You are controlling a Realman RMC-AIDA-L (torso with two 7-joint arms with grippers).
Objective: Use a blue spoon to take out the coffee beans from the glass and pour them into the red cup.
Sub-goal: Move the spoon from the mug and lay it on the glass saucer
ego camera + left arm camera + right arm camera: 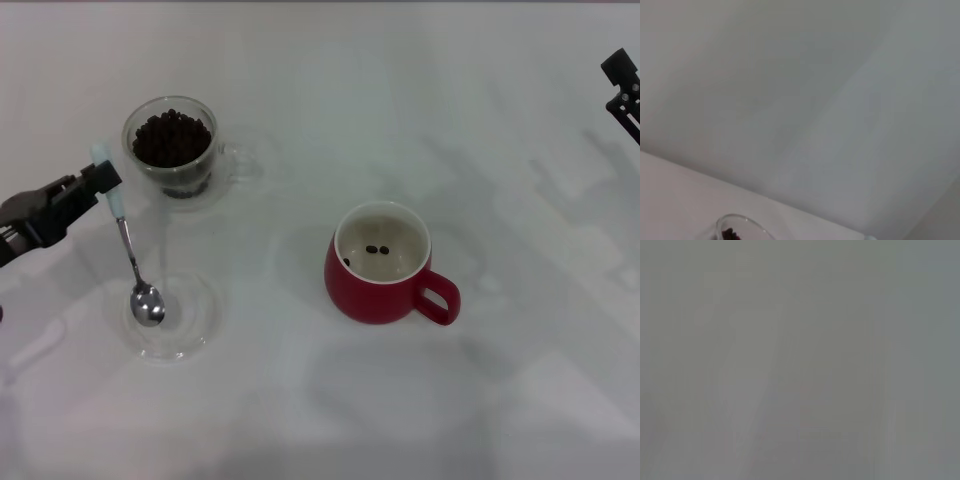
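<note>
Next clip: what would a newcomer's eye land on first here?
Probably the red cup right of centre, cream inside with a few coffee beans at its bottom. Next, the glass heaped with dark beans at upper left, and the left hand gripping the blue spoon, whose bowl rests in a shallow clear dish.

White table — bare surface; shallow clear glass dish on it, near left edge.
</note>
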